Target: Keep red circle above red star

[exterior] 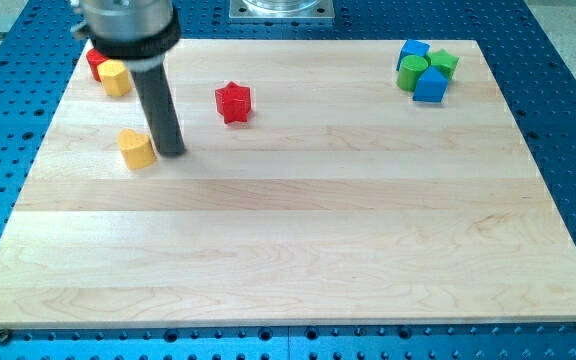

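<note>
The red star [233, 102] lies in the upper left part of the wooden board [298, 250]. A red block [95, 63], the red circle, sits at the board's top left corner, mostly hidden behind a yellow block [115, 78] and the arm's body. My tip [172, 152] rests on the board, below and left of the red star. It is right next to a second yellow block [137, 148] on its left. The tip is well below the red circle.
At the top right stands a cluster: a blue block [413, 51], a green block [412, 72], a green block [444, 63] and a blue block [430, 86]. Blue perforated table surrounds the board.
</note>
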